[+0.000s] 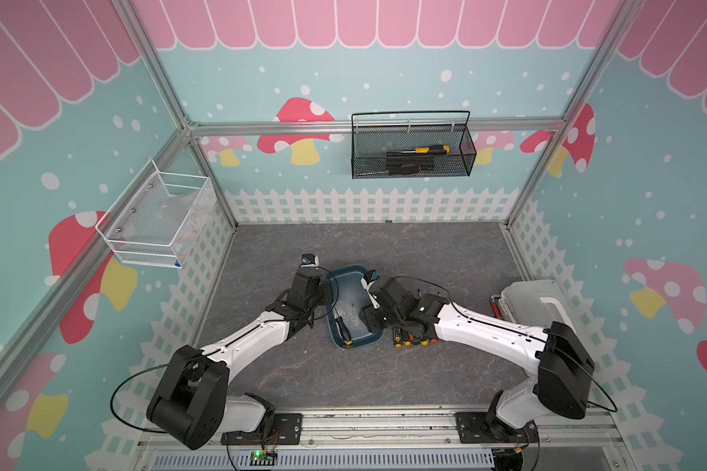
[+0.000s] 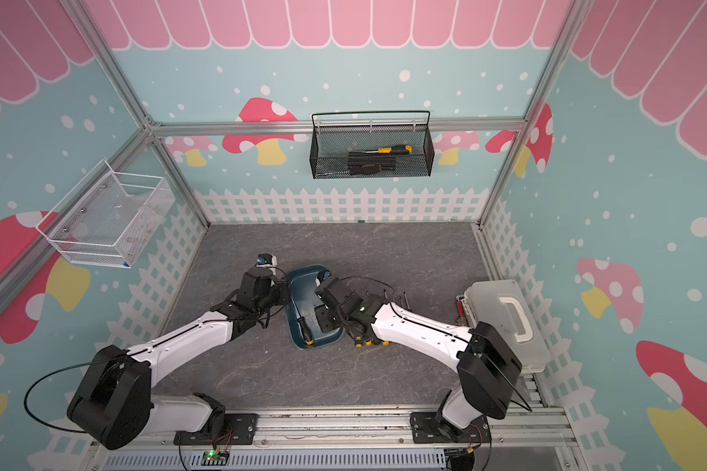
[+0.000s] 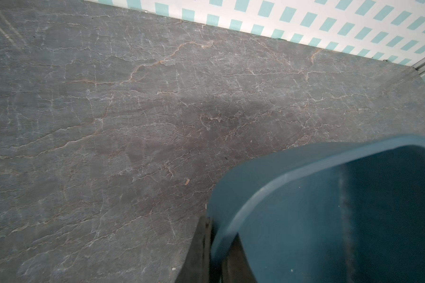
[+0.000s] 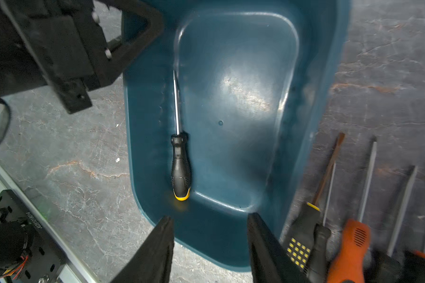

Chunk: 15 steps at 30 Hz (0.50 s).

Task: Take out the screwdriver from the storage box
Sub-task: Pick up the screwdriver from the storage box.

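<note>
Storage box (image 4: 231,98): 1 screwdriver (image 4: 180,166) lying inside, ungrasped; other screwdrivers (image 4: 349,245) out on table (image 4: 71,147); left claw (image 3: 216,245) pinching rim; right claw (image 4: 209,218) spread, empty, above.

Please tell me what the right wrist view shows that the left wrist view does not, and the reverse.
Only the right wrist view: the black-handled, yellow-capped screwdriver lying in the shallow dark teal plastic storage box, the right gripper with fingers apart, and loose screwdrivers on the grey marbled tabletop beside it. Only the left wrist view: the white-and-teal fence-patterned wall at the far edge. Both: that storage box and tabletop.
</note>
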{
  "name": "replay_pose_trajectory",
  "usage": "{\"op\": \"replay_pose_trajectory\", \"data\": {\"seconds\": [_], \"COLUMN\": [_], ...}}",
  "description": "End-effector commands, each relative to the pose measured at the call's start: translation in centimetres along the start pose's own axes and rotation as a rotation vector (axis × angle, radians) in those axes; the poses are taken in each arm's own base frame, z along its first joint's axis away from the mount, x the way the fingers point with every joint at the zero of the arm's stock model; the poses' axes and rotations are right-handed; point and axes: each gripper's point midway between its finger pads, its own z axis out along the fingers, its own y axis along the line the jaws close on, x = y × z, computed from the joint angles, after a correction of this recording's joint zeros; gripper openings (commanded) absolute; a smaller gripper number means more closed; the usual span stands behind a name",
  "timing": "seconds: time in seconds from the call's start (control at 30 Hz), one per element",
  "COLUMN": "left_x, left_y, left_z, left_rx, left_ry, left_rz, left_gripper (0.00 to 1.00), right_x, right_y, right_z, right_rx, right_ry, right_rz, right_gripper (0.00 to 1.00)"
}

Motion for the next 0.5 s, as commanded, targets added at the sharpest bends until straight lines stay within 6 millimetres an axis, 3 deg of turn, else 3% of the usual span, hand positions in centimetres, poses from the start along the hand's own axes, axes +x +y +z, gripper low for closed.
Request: {"op": "replay_pose_trajectory", "data": {"seconds": [0.0,0.47], "left_x": [-1.8,-1.7], "left_y": [-0.6,-0.5], "left_z": [-0.5,-0.5], "left_rx": [0.009,0.011], "left_ry": [-0.043,-0.045], "left_rz": [0.0,-0.005], "left_gripper": [0.0,0.0], "right_x": [-1.0,1.0], "right_y": [1.7,3.3], "right_z": [1.2,6.4], "right_rx": [-0.053,-0.07], "right_ry": [-0.019,0.088], "right_rz": [0.011,0.001], "right_gripper": [0.51,0.49]}}
